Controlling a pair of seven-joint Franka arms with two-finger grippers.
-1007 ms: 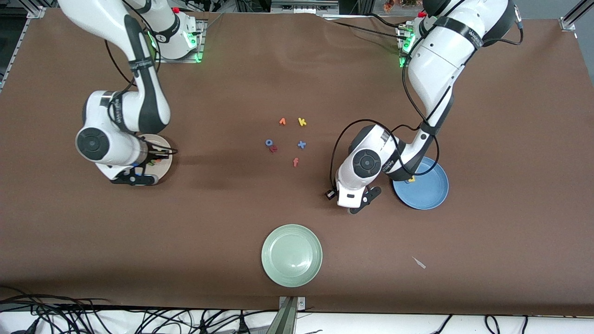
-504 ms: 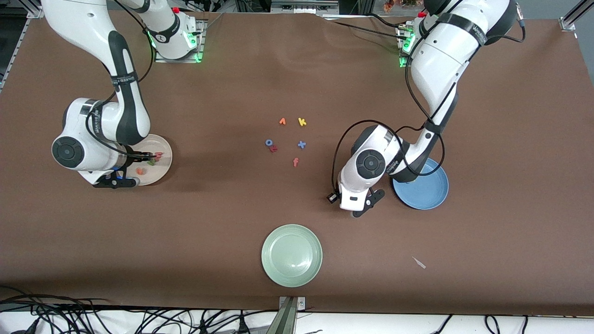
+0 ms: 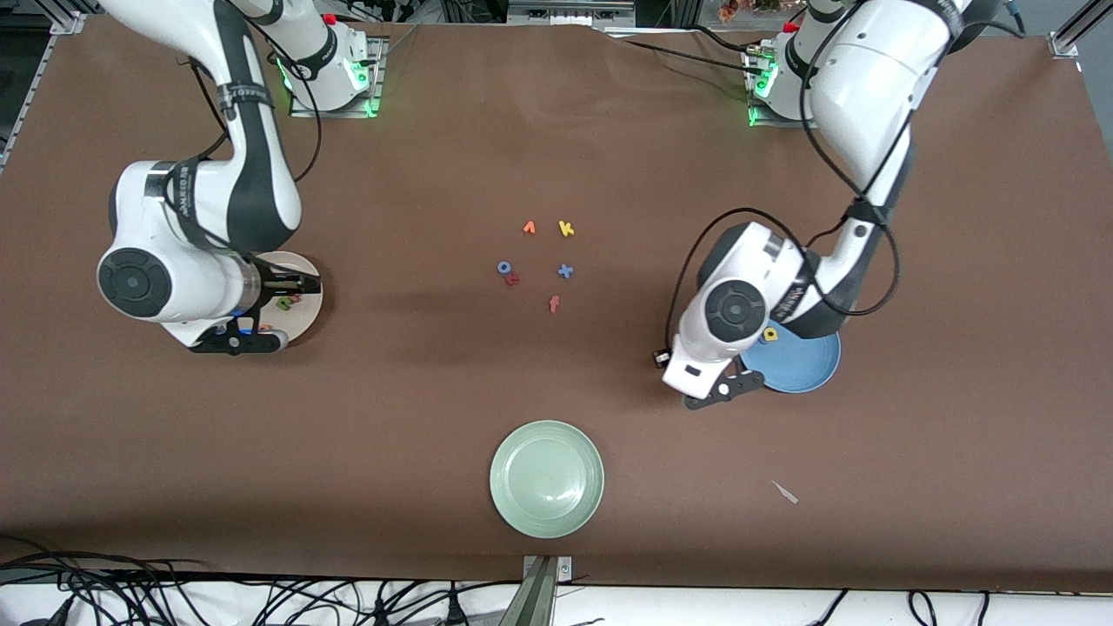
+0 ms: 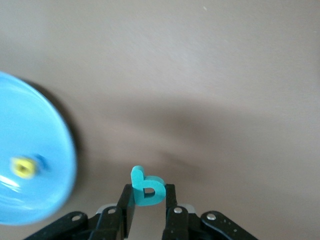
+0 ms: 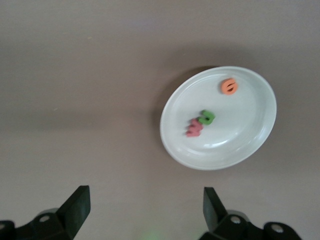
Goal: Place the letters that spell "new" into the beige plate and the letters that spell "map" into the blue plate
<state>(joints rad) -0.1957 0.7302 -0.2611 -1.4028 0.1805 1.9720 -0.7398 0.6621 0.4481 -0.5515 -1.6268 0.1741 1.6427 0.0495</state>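
My left gripper (image 4: 149, 194) is shut on a teal p (image 4: 146, 186), held upright over the bare table just beside the blue plate (image 4: 35, 120) (image 3: 809, 365). A yellow a (image 4: 22, 166) (image 3: 770, 334) lies in that plate, with a small blurred blue shape (image 4: 40, 161) touching it. My right gripper (image 5: 145, 210) is open and holds nothing, up over the table beside the beige plate (image 5: 250, 135) (image 3: 313, 304). In that plate lie an orange e (image 5: 229, 86), a green n (image 5: 207, 117) and a salmon-pink w (image 5: 194, 127). In the front view both hands hide their fingertips.
Loose letters lie mid-table: an orange v-shape (image 3: 529, 228), yellow k (image 3: 566, 229), blue o (image 3: 503, 268), a red letter (image 3: 512, 279), blue x (image 3: 565, 271) and red f (image 3: 554, 303). A pale green plate (image 3: 546, 478) sits near the front edge, with a small scrap (image 3: 785, 492) beside it.
My right gripper has opened and drawn back off the beige plate, where the letters now lie. My left arm has carried the teal p toward the blue plate.
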